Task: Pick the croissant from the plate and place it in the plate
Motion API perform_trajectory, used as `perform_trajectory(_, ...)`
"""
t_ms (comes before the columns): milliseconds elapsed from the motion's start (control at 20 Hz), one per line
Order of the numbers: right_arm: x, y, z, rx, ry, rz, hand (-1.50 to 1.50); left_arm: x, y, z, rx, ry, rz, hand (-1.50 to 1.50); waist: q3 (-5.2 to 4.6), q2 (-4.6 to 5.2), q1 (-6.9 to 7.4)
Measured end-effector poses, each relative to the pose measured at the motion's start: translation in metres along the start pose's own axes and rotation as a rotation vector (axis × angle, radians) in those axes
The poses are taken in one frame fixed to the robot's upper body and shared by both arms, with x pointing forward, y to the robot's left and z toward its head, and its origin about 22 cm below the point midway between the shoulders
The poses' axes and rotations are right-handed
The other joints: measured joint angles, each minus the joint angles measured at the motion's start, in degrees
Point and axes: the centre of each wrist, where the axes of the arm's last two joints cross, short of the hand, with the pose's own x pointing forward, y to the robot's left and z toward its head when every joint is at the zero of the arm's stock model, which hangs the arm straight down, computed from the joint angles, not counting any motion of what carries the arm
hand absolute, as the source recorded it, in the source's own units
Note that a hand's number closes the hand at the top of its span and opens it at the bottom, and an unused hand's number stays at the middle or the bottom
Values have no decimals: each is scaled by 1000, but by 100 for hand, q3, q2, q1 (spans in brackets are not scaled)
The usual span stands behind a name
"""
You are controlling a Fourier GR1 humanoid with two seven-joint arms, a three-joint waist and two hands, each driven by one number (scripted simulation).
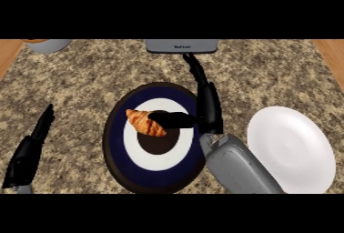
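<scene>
Granite bench (pixel 87 73): croissant (pixel 144 122) on blue plate (pixel 114 141), white plate (pixel 292 148) beside it at right. Over blue plate right robot hand (pixel 209 113) open, thumb at croissant's end; left robot hand (pixel 28 154) rests open at left.

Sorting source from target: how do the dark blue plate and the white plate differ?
The dark blue plate has a white ring and a dark centre; the white plate is plain. The dark blue plate carries the croissant; the white plate carries nothing. Both are round and lie flat.
</scene>
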Motion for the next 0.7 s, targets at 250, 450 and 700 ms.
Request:
perform_trajectory(250,-22,-58,0,-87,6,-160,-150,-8,0,10,-4,7,1,0,5,0,-24)
perform_trajectory(450,-47,-105,6,-114,-26,-243,-150,-4,5,7,1,9,6,0,4,0,-30)
perform_trajectory(700,-92,-158,14,-118,-88,-263,-150,-1,3,4,-2,0,4,0,3,1,-15)
